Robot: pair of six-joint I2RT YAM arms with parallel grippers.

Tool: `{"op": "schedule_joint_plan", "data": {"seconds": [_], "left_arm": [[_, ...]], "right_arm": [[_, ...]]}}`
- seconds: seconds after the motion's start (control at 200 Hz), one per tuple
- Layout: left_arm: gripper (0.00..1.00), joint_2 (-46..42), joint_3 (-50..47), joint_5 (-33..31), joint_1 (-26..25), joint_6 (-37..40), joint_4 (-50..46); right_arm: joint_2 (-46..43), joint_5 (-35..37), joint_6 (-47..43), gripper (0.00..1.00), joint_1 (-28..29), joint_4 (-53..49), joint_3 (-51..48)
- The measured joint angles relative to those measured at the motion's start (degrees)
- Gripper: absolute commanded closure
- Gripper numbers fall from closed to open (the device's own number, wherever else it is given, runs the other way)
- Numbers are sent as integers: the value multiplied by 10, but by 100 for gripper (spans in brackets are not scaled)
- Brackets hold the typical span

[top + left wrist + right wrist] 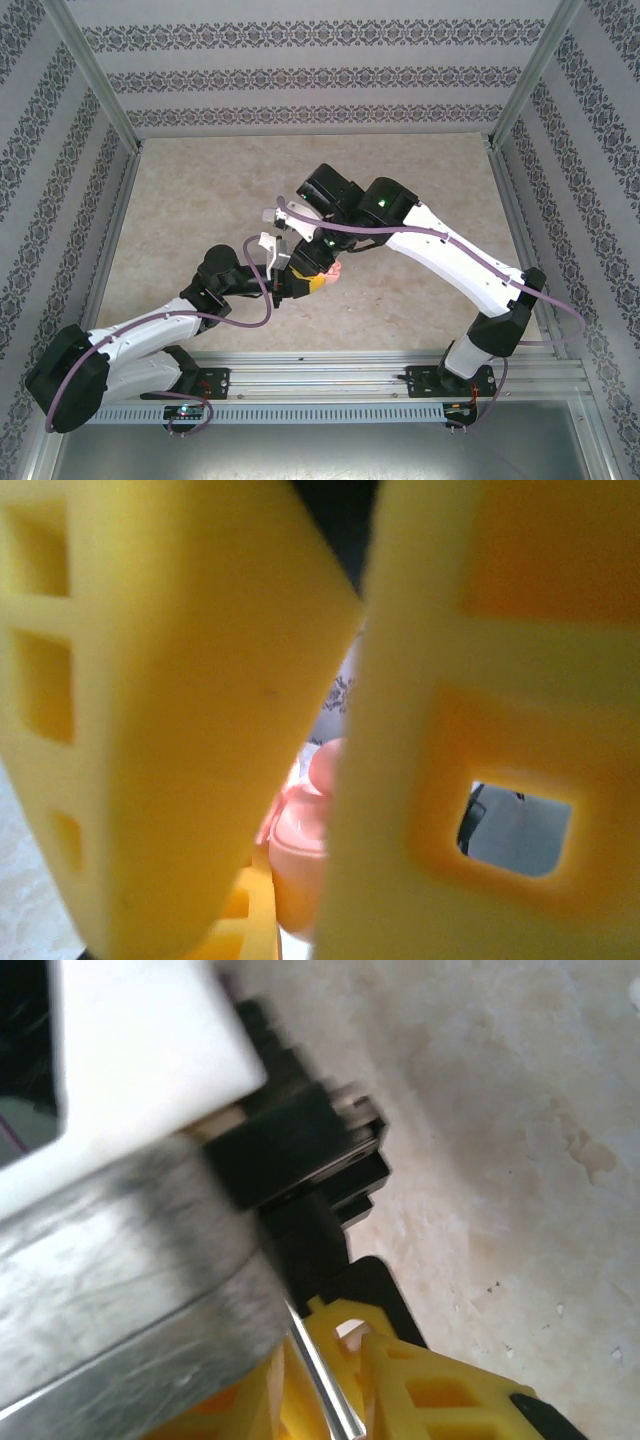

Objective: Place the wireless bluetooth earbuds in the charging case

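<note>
Left gripper (310, 283): yellow fingers (160, 730) pressed in on pink case (300, 845), over middle of table (200, 190). At case top, pale rounded lump (328, 765), possibly earbud; too blurred to say. Right gripper (323, 260): close beside left one, at case; spread or closed, cannot tell.

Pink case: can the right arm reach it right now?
Probably yes. The right gripper is just above the pink case, almost touching it. The left gripper seems to be holding the case, and I can't see anything in between them.
</note>
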Motion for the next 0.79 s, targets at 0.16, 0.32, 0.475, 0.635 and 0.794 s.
{"op": "schedule_joint_plan", "data": {"seconds": [0.16, 0.32, 0.475, 0.635, 0.794], "left_arm": [[100, -13, 0, -26, 0, 16, -12], [100, -18, 0, -52, 0, 39, -13], [100, -21, -2, -78, 0, 64, -12], [100, -23, -5, -93, 0, 82, -12], [100, -24, -7, -103, 0, 93, -10]], "right_arm": [[-25, 62, 108, 63, 0, 17, 5], [-122, 125, 242, 62, 0, 61, -70], [-186, 157, 325, 60, 12, 77, -137], [-166, 177, 363, 59, 19, 76, -144], [-141, 186, 377, 59, 19, 76, -144]]}}
